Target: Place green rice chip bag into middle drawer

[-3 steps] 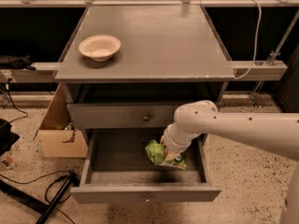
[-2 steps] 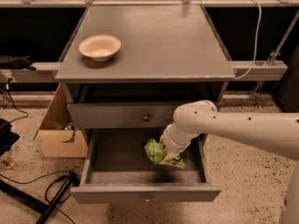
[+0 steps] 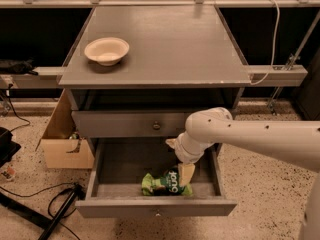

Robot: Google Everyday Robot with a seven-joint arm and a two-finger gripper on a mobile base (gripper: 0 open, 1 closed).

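Down inside drawer [image 3: 125, 165], claw [image 3: 185, 176] touches green bag [image 3: 161, 183].

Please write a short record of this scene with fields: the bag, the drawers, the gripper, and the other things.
green rice chip bag: lying flat in the open drawer, near its front wall
middle drawer: pulled out, holds only the bag
upper drawer: shut
gripper: reaching down into the middle drawer, at the bag's right end; contact with the bag cannot be told
bowl: cream, upright, on the left of the cabinet top
cardboard box: on the floor, left of the cabinet
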